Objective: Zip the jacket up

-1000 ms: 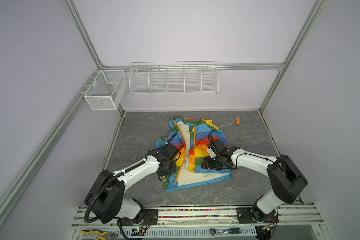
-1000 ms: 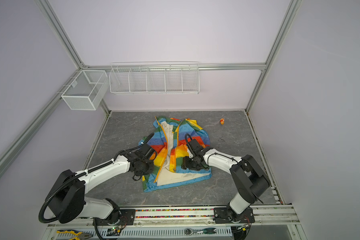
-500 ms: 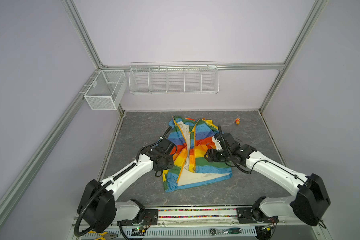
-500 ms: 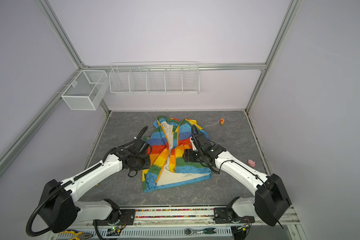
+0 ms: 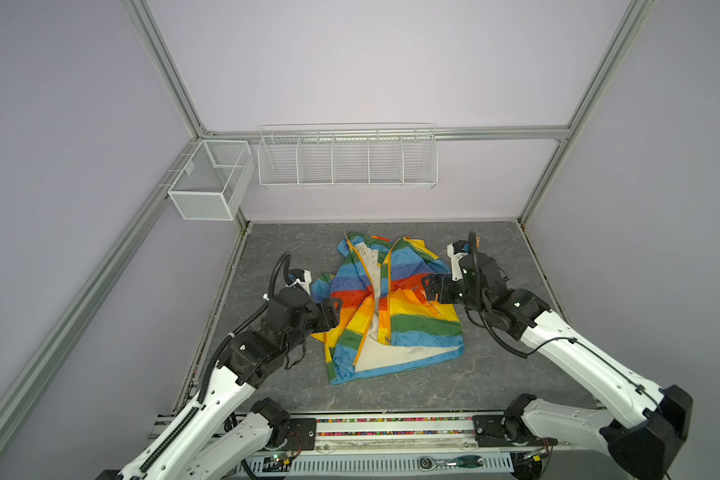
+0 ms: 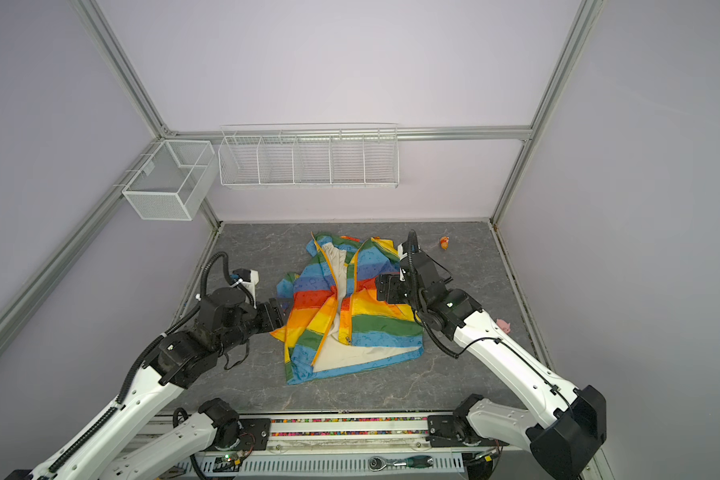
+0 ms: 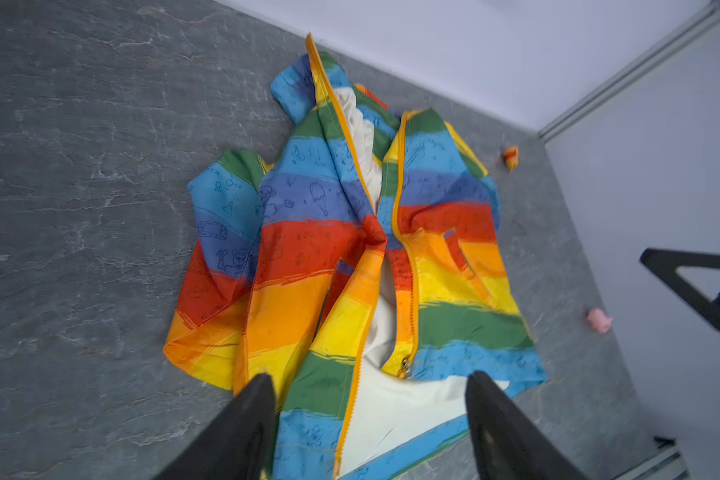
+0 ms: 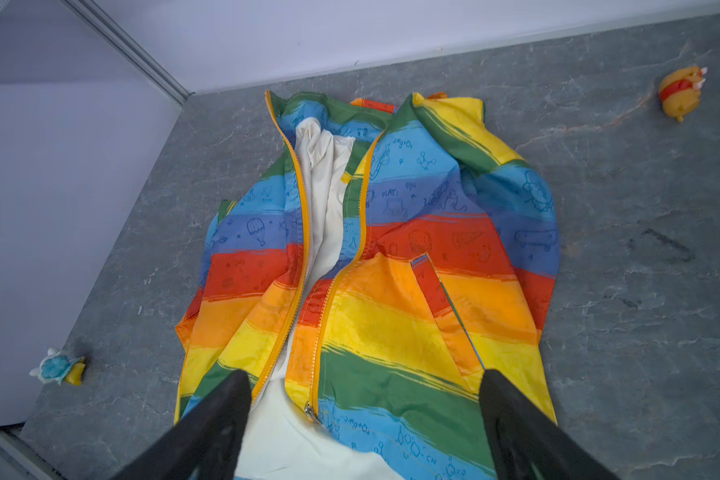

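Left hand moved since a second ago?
Yes. The left hand has pulled back off the jacket, toward the left edge of the table, and is now open.

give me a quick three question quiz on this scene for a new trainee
1. True or false: the rainbow-striped thin-fabric jacket lies fully zipped on the grey stone-pattern table.
2. Where is the small metal zipper slider? A: at the collar. B: at the lower end of one orange-yellow zipper strip, near the hem. C: off the jacket.
3. Do the jaws of the left gripper and the right gripper stand open or shut, and do they hold anything?
Key: 1 false, the front lies apart with the cream lining showing. 2 B. 3 both open, holding nothing.
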{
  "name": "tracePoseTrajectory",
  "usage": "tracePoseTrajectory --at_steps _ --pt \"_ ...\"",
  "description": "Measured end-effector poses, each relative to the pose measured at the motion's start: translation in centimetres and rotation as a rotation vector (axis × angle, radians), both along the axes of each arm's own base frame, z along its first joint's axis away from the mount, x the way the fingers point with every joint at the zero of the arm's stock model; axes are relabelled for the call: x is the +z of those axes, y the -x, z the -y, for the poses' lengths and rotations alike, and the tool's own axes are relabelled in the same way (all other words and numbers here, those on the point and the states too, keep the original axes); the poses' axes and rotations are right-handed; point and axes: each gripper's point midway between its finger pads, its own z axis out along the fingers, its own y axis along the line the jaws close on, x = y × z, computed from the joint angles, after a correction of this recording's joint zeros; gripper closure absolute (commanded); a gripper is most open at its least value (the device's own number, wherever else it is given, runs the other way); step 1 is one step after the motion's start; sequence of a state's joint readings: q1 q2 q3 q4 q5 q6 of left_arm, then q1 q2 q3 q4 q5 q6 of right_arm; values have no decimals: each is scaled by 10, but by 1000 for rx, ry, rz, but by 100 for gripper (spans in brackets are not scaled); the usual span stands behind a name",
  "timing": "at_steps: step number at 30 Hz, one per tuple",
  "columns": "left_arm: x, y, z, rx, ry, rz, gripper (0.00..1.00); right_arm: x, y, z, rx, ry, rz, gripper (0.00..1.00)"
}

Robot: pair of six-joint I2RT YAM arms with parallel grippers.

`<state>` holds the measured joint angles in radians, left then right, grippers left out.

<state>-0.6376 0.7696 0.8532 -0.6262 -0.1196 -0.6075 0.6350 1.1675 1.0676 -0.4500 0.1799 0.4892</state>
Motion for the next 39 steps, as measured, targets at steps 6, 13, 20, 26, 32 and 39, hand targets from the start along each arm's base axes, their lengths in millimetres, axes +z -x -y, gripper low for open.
tracePoseTrajectory --at_steps 6,13,20,26,32,39 --pt "14 -7 -7 35 -20 57 1 -3 -12 -6 41 -37 -43 37" --pt "34 -23 -3 59 -43 74 8 -14 -12 -39 187 -142 -142 37" --pt "6 -34 14 5 -41 -73 32 -35 -6 -83 279 -286 -308 50" --pt "-81 2 27 -59 57 -318 42 -106 39 -131 324 -312 -547 52" --pt "-150 46 22 -35 180 -500 45 -153 78 -167 356 -304 -699 58" --pt "-163 57 22 -6 298 -518 49 -183 95 -189 351 -325 -778 63"
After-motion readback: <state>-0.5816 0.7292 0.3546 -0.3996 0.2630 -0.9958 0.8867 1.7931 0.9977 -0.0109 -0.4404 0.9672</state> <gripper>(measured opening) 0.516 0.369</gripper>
